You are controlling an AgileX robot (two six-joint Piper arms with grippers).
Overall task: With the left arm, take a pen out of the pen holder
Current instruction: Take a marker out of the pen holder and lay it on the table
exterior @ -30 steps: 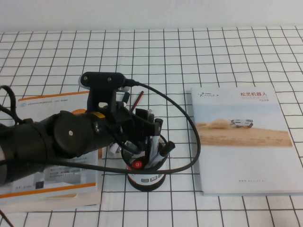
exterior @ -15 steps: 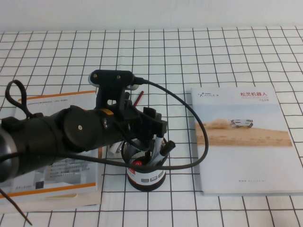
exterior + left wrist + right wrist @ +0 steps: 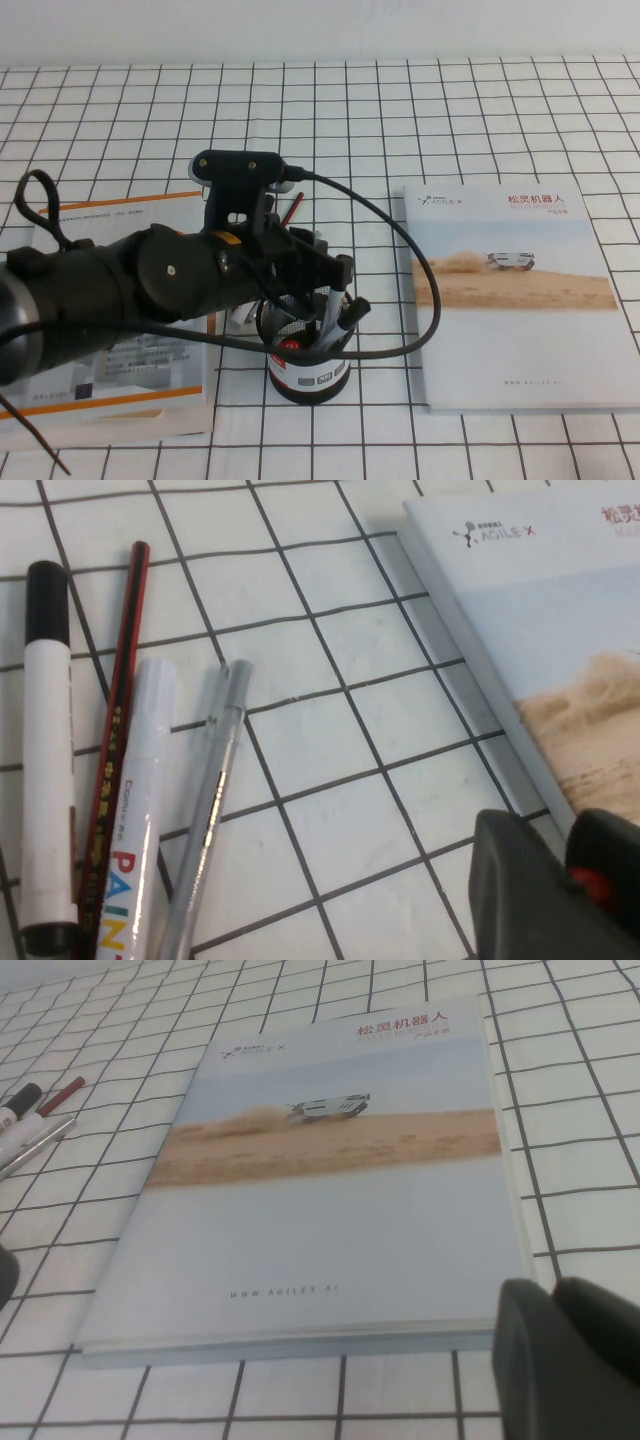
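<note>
Since a second ago the left arm has barely moved. An orange-striped white paper booklet (image 3: 120,385) lies at left on the black-gridded white cloth (image 3: 420,110). The left gripper (image 3: 322,262) hovers just above the black mesh cylindrical pen holder (image 3: 308,368); we cannot tell how wide it stands. Pens stand in the holder, one dark-capped pen (image 3: 350,312) leaning right. A pale blue desert-photo brochure (image 3: 515,300) lies at right. The right gripper (image 3: 258,1290) stands shut, low at the brochure's near edge.
</note>
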